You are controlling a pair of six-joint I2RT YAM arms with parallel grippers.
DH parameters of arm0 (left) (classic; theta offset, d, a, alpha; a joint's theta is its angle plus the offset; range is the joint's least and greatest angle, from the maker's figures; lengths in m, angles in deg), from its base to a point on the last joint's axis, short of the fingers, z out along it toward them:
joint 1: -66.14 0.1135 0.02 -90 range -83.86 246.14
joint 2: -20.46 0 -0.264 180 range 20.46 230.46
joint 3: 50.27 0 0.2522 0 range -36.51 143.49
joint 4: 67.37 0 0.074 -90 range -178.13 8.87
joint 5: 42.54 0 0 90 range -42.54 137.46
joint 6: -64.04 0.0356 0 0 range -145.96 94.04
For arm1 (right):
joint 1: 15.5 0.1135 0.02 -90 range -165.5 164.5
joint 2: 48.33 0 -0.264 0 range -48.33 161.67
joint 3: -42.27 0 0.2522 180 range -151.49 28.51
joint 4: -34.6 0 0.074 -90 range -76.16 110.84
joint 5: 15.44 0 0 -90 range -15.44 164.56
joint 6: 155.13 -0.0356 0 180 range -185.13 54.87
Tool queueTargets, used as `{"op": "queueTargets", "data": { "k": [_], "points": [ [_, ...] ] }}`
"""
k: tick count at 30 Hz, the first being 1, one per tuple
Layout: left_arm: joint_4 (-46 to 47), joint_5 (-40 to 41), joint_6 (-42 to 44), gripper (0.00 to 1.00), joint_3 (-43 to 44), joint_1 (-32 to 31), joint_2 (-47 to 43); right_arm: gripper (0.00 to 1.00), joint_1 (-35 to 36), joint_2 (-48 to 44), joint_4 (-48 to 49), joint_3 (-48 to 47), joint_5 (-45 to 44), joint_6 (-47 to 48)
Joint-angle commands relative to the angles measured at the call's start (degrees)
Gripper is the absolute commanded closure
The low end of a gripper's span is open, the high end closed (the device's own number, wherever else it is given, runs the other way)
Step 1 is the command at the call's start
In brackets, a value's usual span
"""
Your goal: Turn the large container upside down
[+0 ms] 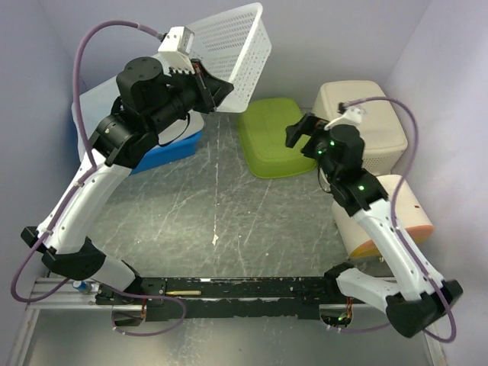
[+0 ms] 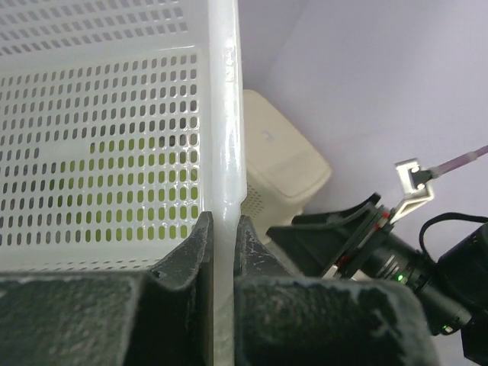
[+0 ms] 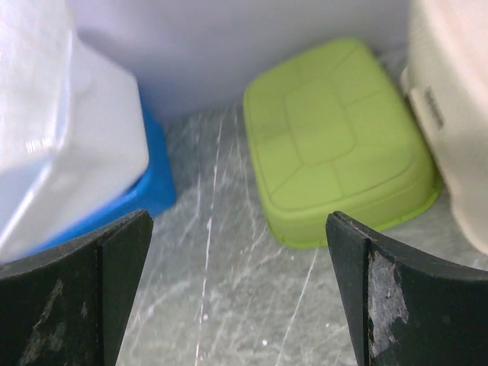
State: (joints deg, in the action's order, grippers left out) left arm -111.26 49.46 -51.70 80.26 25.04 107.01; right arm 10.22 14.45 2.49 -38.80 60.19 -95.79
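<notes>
A large white perforated basket (image 1: 232, 52) hangs in the air at the back, tilted with its open side facing up and left. My left gripper (image 1: 216, 91) is shut on its rim; in the left wrist view the rim (image 2: 225, 152) runs up from between the two fingers (image 2: 187, 252). My right gripper (image 1: 299, 131) is open and empty, well above the table in front of a green upside-down container (image 1: 276, 136), which also shows in the right wrist view (image 3: 335, 141).
A blue bin with a white lid (image 1: 164, 141) sits at the back left, also in the right wrist view (image 3: 69, 152). A beige bin (image 1: 366, 122) stands at the back right, an orange-and-cream container (image 1: 396, 217) at the right. The marble table (image 1: 221, 221) lies below.
</notes>
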Motion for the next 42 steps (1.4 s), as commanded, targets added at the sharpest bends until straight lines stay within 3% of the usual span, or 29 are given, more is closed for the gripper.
{"op": "queueTargets", "data": {
  "k": [1, 11, 22, 27, 33, 36, 42],
  "points": [
    [5.9, -7.7, -4.9, 0.93, -1.5, -1.8, -3.3, 0.01, -0.1, -5.6, -1.7, -1.6, -13.3, 0.4],
    [7.5, -15.2, -10.7, 0.93, -6.2, -3.6, -7.5, 0.01, -0.1, -12.4, -6.3, -6.7, -24.3, 8.6],
    [10.7, -17.1, -14.7, 0.93, -14.4, -5.9, -11.0, 0.02, -0.1, -16.9, -7.5, -8.1, -26.9, 12.7],
    [13.6, -19.1, -19.3, 0.94, -25.8, -6.3, -13.2, 0.02, -0.1, -17.0, -8.2, -7.9, -26.2, 12.9],
    [16.1, -12.0, -25.9, 0.93, -40.6, -6.2, -20.5, 0.02, -0.1, -15.9, -8.1, -6.9, -25.2, 13.1],
    [12.6, -9.7, -26.5, 0.93, -44.2, -4.5, -21.3, 0.02, -0.1, -15.4, -7.9, -6.5, -24.3, 12.8],
    [10.8, -13.0, -23.4, 0.93, -49.5, 6.7, -20.2, 0.02, -0.1, -14.1, -6.6, -5.4, -19.4, 11.8]
  ]
}}
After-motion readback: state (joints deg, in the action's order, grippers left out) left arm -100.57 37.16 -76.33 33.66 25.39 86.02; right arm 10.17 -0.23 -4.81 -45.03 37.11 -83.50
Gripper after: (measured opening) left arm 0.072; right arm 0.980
